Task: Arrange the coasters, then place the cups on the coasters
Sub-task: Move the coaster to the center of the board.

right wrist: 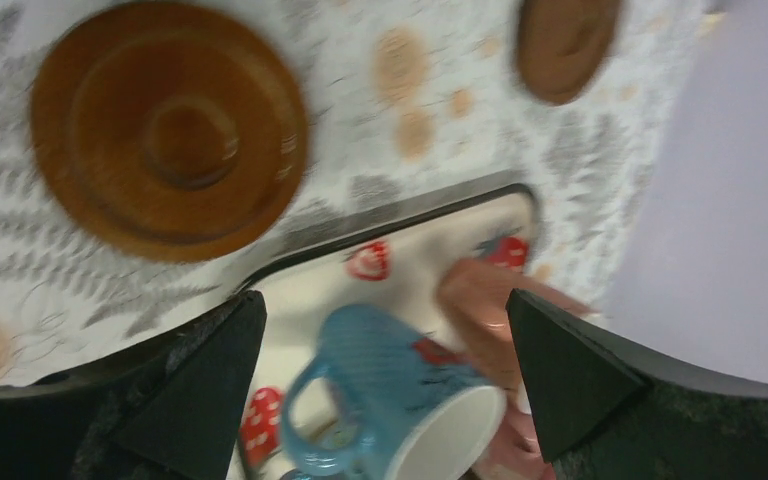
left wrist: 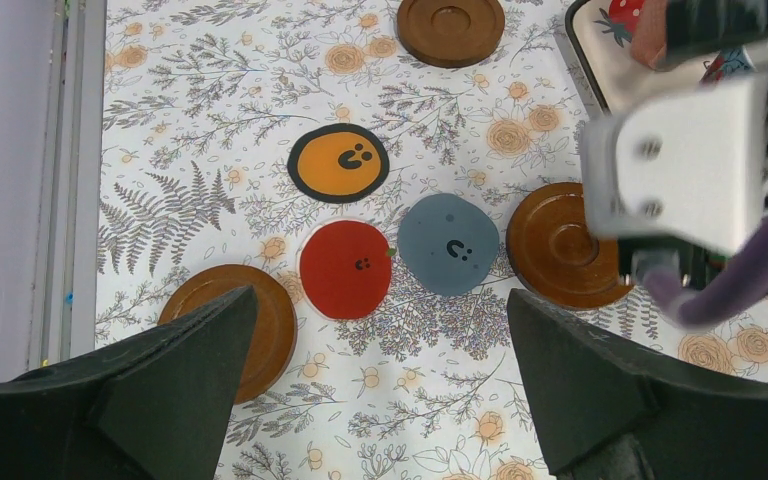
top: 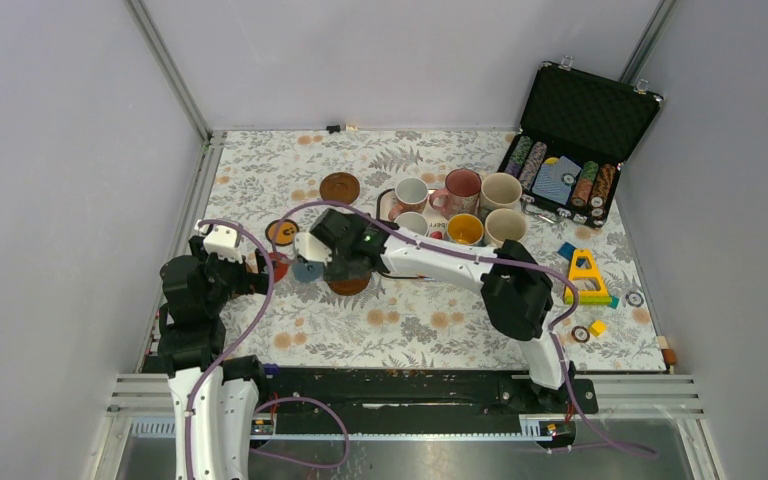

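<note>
Five coasters show from above: a brown one (top: 340, 187), a black one with an orange centre (top: 281, 232), a red one (top: 278, 265), a grey-blue one (top: 307, 270) and a second brown one (top: 348, 285). In the left wrist view a third brown coaster (left wrist: 235, 325) lies partly under a finger. My left gripper (left wrist: 380, 300) (top: 260, 264) hangs open just short of the red coaster (left wrist: 345, 268). Six cups stand at a tray (top: 388, 200), among them a pink cup (top: 460, 190) and a white-and-blue cup (right wrist: 400, 400). My right gripper (right wrist: 385, 294) (top: 345, 240) is open and empty above the tray's left end.
An open black case of poker chips (top: 570, 170) stands at the back right. Yellow and blue toy blocks (top: 585, 278) and small rings lie on the right. The right arm's wrist (left wrist: 690, 160) hangs over the brown coaster beside the grey-blue one. Walls close in on three sides.
</note>
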Robot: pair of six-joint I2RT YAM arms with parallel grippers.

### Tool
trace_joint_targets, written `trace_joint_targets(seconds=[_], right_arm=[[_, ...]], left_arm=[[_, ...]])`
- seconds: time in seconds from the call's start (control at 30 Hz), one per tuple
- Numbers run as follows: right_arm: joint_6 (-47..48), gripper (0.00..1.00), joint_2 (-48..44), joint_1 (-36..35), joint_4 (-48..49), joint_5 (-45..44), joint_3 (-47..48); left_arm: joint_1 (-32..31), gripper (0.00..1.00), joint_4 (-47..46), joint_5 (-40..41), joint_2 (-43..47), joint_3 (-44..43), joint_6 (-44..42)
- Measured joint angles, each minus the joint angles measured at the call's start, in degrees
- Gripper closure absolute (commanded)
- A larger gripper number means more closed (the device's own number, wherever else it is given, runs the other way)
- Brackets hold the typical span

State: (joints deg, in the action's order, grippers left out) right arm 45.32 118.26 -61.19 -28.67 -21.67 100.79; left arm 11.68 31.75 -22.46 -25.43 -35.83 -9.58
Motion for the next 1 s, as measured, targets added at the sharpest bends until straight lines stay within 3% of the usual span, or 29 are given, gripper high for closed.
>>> trace_joint_targets(seconds=[0.27, 0.73, 1.0], right_arm=[[-6.62, 0.02, -0.44, -1.68, -3.69, 6.34, -8.09], [-11.69, 0.02, 0.55, -4.7, 1.95, 1.11, -8.02], [-9.68, 0.02, 7.76, -4.94, 5.03, -3.85, -4.92]], left_arm=[[0.04, 0.01, -0.09, -0.02, -0.28, 0.0, 0.0], [0.46, 0.01, -0.22, 0.26, -0.2, 0.0, 0.09], [0.83, 0.01, -0.2, 1.01, -0.09, 0.26, -0.52]])
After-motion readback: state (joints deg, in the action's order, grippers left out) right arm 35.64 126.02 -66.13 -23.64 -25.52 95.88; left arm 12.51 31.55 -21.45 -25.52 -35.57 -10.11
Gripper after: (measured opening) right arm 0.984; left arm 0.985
